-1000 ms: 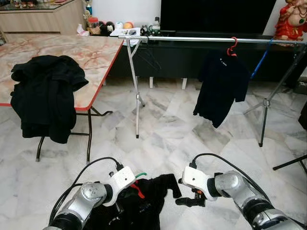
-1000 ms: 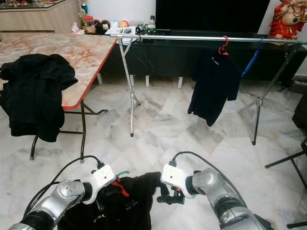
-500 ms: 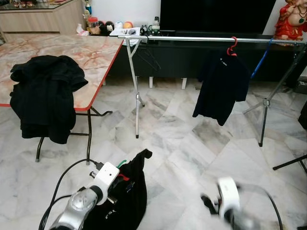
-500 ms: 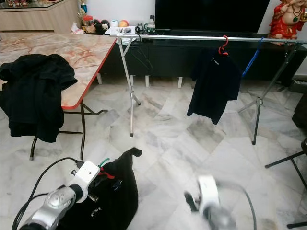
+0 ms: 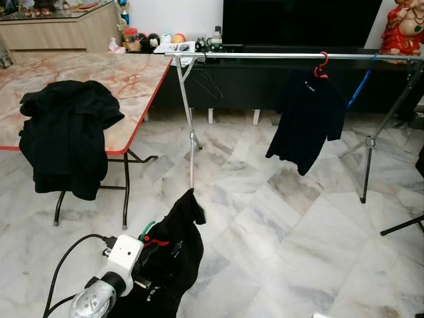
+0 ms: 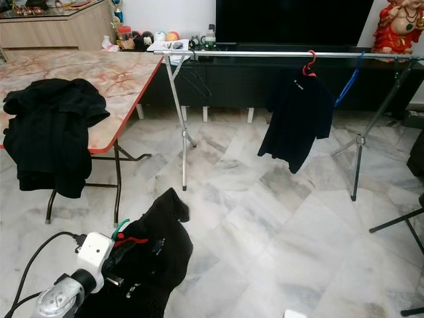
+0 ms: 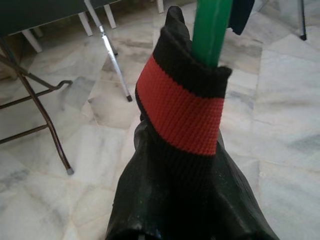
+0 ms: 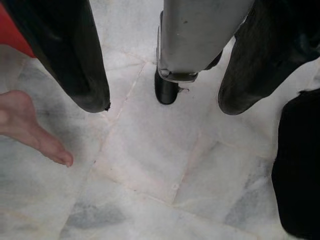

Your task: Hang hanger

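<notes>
right arm has dropped away; its gripper (image 8: 160,95) hangs open over the floor. left gripper (image 5: 142,248), lower left, alone clamps the green hanger (image 7: 212,27) with black shirt (image 5: 173,255). rail (image 5: 278,55) well ahead; carry next.

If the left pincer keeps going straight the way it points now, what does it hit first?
Probably the clothes rack's near leg. The left pincer, carrying the black garment on a green hanger, points across bare marble floor towards it. Depth is uncertain.
</notes>
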Available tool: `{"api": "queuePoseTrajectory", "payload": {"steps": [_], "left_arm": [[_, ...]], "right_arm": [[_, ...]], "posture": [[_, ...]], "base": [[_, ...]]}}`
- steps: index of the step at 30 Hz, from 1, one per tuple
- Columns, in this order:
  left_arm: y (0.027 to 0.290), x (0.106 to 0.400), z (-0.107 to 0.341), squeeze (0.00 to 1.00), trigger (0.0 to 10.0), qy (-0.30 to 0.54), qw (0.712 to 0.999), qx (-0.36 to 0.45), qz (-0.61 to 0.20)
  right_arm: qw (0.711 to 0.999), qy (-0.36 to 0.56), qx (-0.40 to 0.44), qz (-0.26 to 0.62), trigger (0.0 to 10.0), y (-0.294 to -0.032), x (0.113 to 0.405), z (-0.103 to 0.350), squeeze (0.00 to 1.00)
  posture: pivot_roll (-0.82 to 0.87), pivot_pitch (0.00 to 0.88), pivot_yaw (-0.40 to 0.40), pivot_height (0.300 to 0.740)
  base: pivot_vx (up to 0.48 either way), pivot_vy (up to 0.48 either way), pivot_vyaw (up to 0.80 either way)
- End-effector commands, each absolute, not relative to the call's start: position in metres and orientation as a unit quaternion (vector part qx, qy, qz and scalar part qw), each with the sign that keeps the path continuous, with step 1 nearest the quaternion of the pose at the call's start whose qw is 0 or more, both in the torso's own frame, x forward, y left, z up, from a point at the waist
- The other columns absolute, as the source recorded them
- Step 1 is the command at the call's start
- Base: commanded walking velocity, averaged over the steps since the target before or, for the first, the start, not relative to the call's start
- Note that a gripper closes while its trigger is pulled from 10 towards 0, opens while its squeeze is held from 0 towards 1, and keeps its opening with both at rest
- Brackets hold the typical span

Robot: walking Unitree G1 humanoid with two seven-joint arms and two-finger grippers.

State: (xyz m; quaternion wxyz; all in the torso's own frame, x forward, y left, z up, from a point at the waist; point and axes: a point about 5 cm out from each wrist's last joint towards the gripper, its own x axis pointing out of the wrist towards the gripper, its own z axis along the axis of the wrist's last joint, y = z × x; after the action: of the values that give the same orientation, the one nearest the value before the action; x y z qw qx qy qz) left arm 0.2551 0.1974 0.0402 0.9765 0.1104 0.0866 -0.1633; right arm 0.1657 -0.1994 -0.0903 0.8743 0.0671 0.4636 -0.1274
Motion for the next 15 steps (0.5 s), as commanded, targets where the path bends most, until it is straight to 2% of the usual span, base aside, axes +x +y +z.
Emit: {"api": "queuePoseTrajectory", "payload": {"steps": [1, 4, 11, 15], "left_arm": [[0.199, 0.257, 0.046, 0.00, 10.0, 0.078, 0.977, 0.112, -0.162], [0.197, 0.256, 0.043, 0.00, 10.0, 0.091, 0.978, 0.100, -0.156], [0.210, 0.230, 0.021, 0.00, 10.0, 0.135, 0.978, 0.098, -0.127], [0.209, 0.230, 0.022, 0.00, 10.0, 0.137, 0.977, 0.100, -0.131]], "right_arm": [[0.874, 0.464, 0.060, -0.129, 10.0, -0.200, 0.163, -0.091, 0.00], [0.875, 0.463, 0.053, -0.129, 10.0, -0.202, 0.161, -0.091, 0.00], [0.881, 0.448, 0.059, -0.141, 10.0, -0.205, 0.162, -0.090, 0.00], [0.881, 0.455, 0.050, -0.120, 10.0, -0.198, 0.162, -0.091, 0.00]], "posture": [[0.10, 0.059, 0.036, 0.740], [0.09, 0.052, 0.039, 0.740], [0.05, 0.012, 0.056, 0.740], [0.06, 0.000, 0.055, 0.740]], "base": [[0.000, 0.000, 0.00], [0.000, 0.000, 0.00], [0.311, 0.000, 0.00], [0.335, 0.000, 0.00]]}}
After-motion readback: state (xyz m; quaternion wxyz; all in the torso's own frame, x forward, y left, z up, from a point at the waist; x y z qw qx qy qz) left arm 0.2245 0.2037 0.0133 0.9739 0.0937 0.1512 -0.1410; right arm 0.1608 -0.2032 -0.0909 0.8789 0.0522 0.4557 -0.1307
